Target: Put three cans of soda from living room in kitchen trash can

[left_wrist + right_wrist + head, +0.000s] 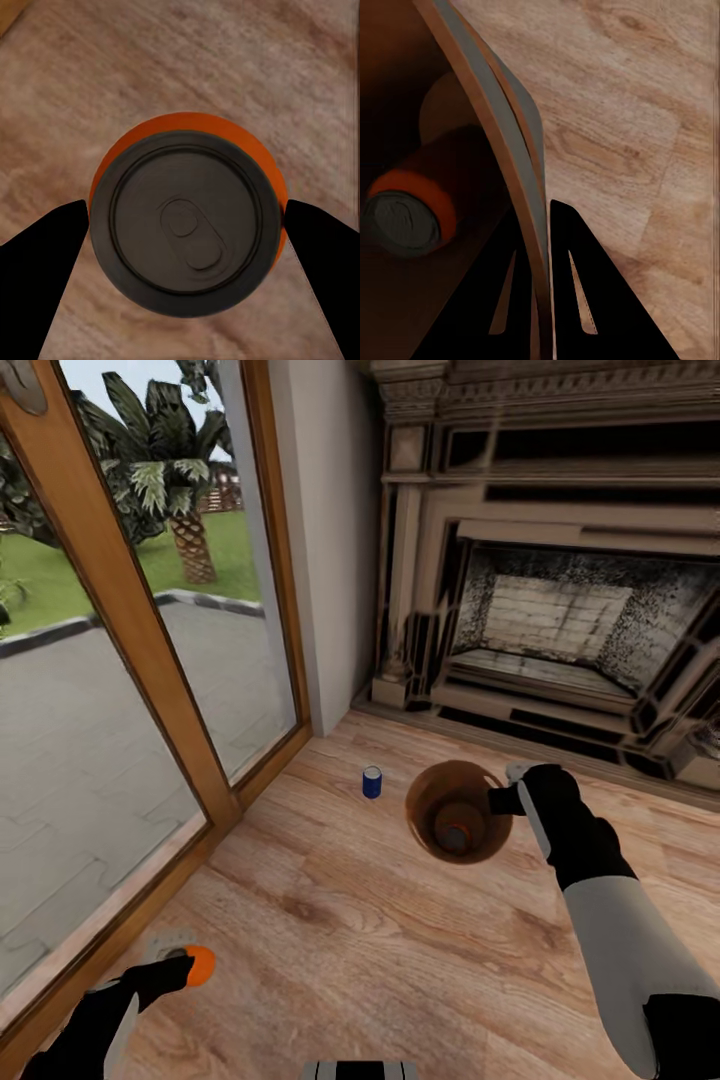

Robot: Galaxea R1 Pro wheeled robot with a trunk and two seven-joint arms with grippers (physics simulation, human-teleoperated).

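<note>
Head view: left tool (pixel 185 963) pinching an orange can (pixel 200 964), right tool (pixel 505 798) clamped on the bucket (pixel 432 785) rim, blue can (pixel 372 782) standing nearby.

floor (pixel 380 950): light wood planks, runs from glass doors at left to fireplace hearth at far right | on it: blue can (pixel 372 782) upright, mid-far, just left of the bucket | contact of other cans/bucket with floor: unclear
</note>
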